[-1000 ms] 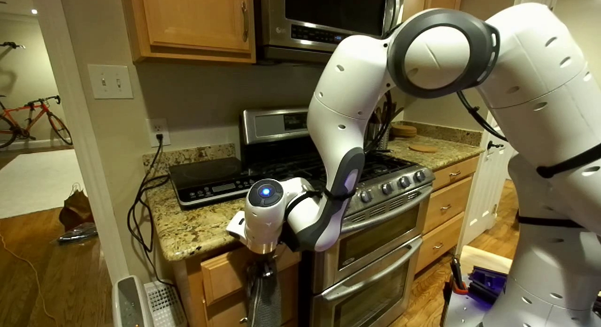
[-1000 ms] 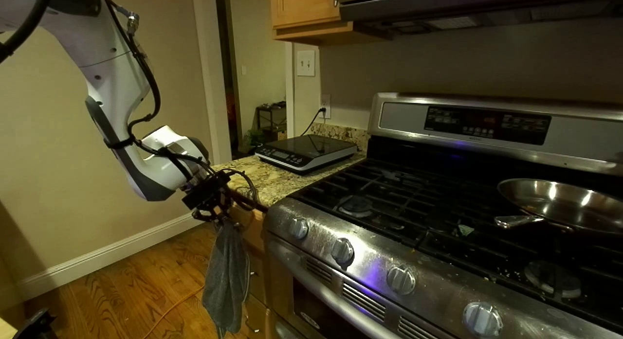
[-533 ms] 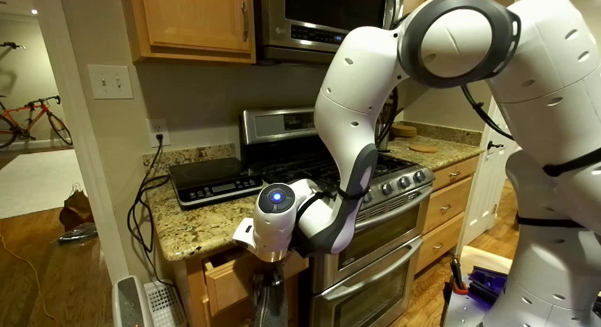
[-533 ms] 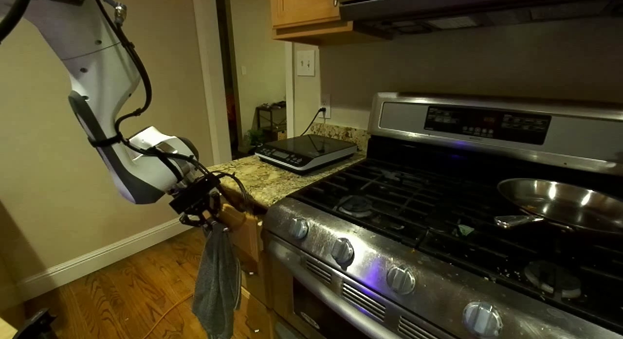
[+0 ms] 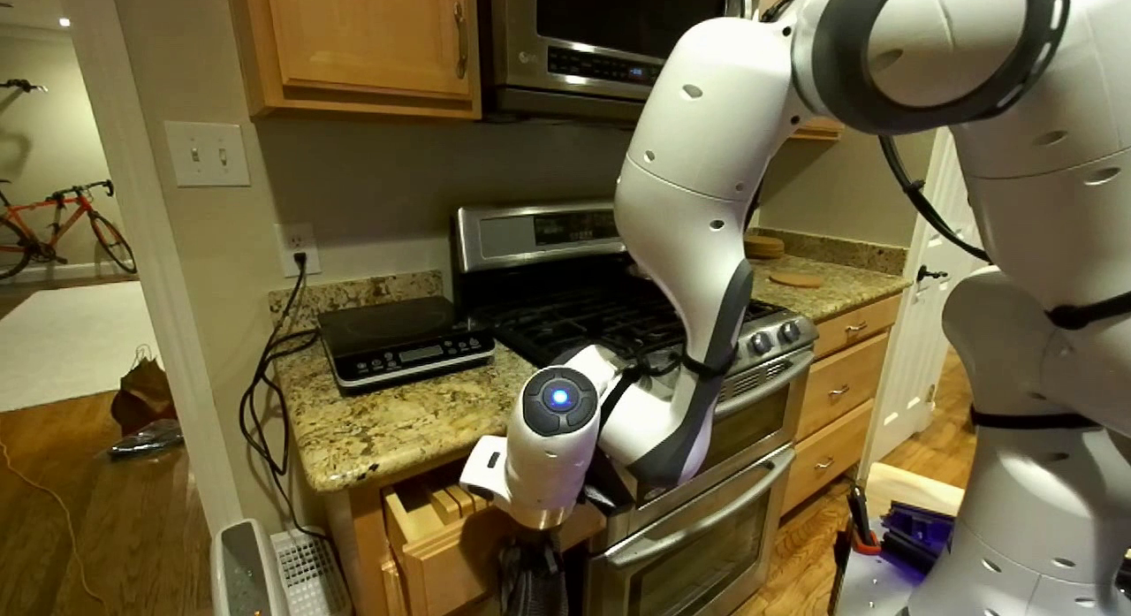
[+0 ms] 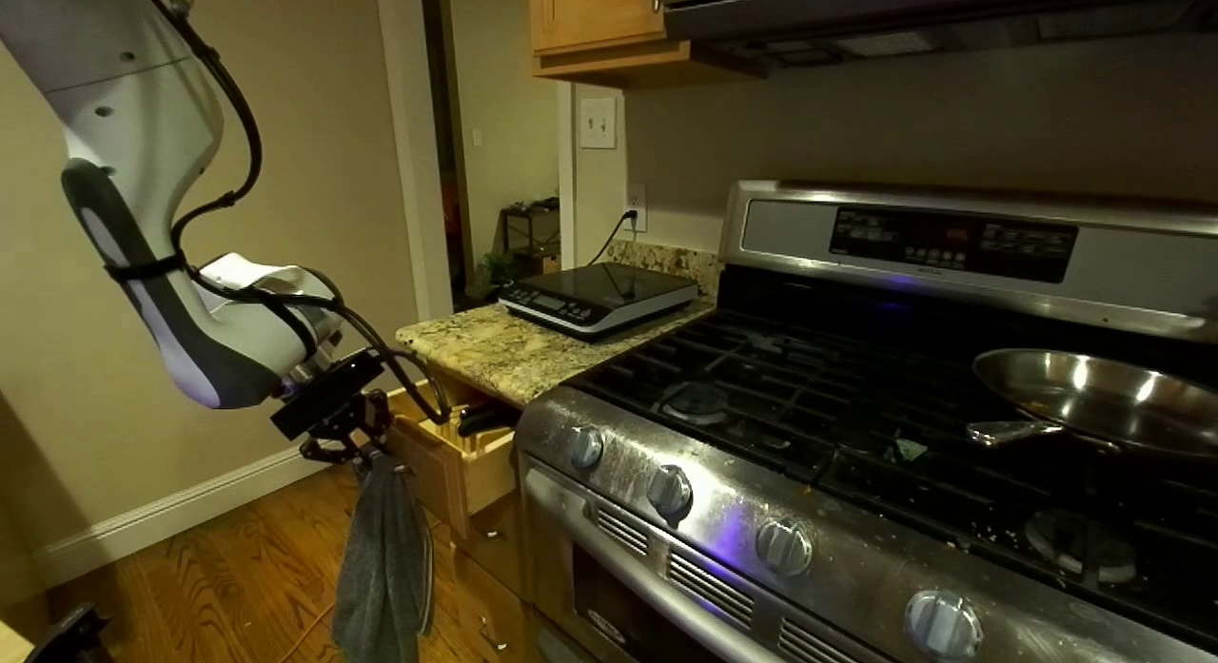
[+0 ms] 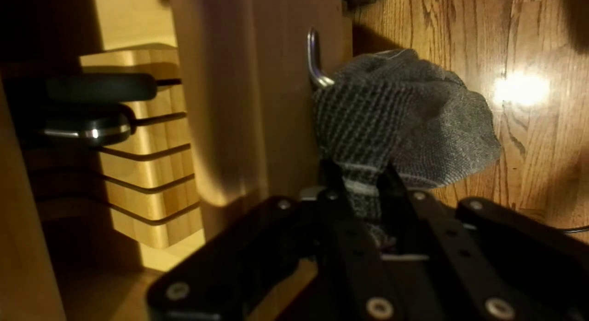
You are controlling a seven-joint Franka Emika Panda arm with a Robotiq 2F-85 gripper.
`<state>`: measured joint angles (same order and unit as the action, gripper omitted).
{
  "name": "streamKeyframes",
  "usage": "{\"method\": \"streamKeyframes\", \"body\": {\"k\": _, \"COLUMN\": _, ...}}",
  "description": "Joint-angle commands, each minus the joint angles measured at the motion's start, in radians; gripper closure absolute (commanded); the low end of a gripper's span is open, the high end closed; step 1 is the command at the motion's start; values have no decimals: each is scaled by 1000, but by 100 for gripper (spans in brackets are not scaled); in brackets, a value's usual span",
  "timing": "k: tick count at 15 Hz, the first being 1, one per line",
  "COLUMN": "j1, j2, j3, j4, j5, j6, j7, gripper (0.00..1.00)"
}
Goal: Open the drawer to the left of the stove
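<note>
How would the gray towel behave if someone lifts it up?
Probably floppy: in an exterior view the gray towel hangs in loose folds. It may resist slipping, since its weave looks coarse in the wrist view. It could snag when lifted, as the metal drawer handle disappears into it and the pincer holds it.

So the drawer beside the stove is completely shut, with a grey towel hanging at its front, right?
Not quite: the drawer beside the stove is open, not shut; the wrist view shows the slotted wooden insert inside. The grey towel does hang at the drawer's front.
</note>
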<state>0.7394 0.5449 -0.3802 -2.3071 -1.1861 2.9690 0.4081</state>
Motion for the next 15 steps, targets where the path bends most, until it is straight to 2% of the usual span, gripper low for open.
{"method": "streamKeyframes", "body": {"k": 1, "j1": 66, "j2": -11, "j3": -15, "j4": -59, "j5": -86, "j6": 59, "j7": 120, "gripper": 91}}
{"method": "streamKeyframes", "body": {"k": 2, "j1": 25, "j2": -15, "j3": -8, "j4": -24, "j5": -43, "j6": 0, "j7": 47, "gripper": 78}}
{"method": "streamKeyframes", "body": {"k": 12, "j1": 43, "j2": -27, "j3": -12, "j4": -46, "j5": -61, "j6": 0, "j7": 73, "gripper": 78}}
{"method": "streamKeyframes", "body": {"k": 13, "j1": 43, "j2": -27, "j3": -12, "j4": -46, "j5": -61, "j6": 0, "j7": 73, "gripper": 93}}
{"method": "streamKeyframes", "body": {"k": 15, "j1": 63, "j2": -34, "j3": -19, "j4": -52, "j5": -79, "j6": -13, "j7": 95, "gripper": 93}}
